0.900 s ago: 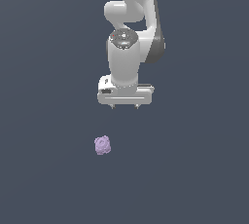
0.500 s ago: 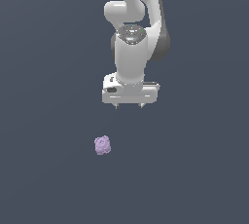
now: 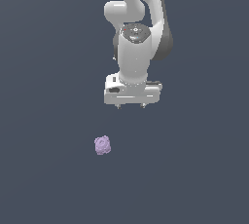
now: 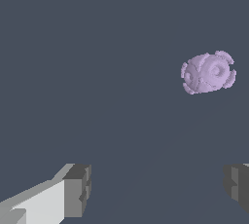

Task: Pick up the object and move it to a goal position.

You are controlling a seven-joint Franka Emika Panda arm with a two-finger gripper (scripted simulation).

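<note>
The object (image 3: 102,145) is a small lumpy pale lilac-purple thing lying on the dark grey floor. It also shows in the wrist view (image 4: 208,72). My white gripper (image 3: 130,106) hangs above the floor, up and toward the exterior view's right of the object, apart from it. In the wrist view the two grey fingertips (image 4: 78,190) stand wide apart with nothing between them, so the gripper (image 4: 158,186) is open and empty.
The white arm (image 3: 138,23) reaches down from the top of the exterior view. The floor (image 3: 48,72) is a plain dark grey surface with no other objects in view.
The gripper has moved slightly toward the exterior view's right. The object has not moved.
</note>
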